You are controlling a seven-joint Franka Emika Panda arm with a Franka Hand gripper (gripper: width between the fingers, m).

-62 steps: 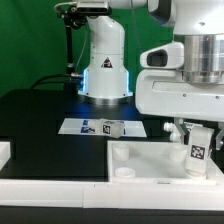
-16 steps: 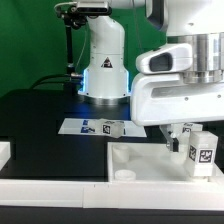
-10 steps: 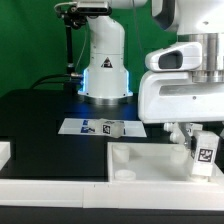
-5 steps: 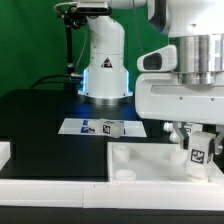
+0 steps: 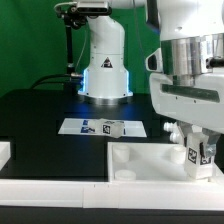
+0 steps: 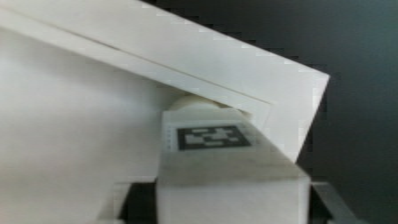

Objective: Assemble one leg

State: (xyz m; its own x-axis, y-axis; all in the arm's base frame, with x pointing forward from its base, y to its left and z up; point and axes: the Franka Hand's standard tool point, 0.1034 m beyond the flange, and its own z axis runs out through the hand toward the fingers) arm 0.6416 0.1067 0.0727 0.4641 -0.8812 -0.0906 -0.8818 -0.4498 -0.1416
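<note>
My gripper (image 5: 197,148) is shut on a white leg (image 5: 198,157) with a black-and-white tag, at the exterior view's right. The leg stands upright with its lower end in or on the near right corner of the large white tray-like part (image 5: 150,160). In the wrist view the leg (image 6: 217,150) fills the space between my fingers, its far end against the tray's rim corner (image 6: 267,75). Another small tagged leg (image 5: 108,127) lies on the marker board (image 5: 85,127) behind the tray.
The robot's white base (image 5: 103,70) stands behind the marker board. A white part edge (image 5: 5,152) shows at the exterior view's left. A round boss (image 5: 124,172) sits in the tray's near left corner. A green backdrop is behind.
The wrist and gripper have turned about the upright axis with the leg held in it. The leg stays at the tray's right corner and sits slightly lower.
</note>
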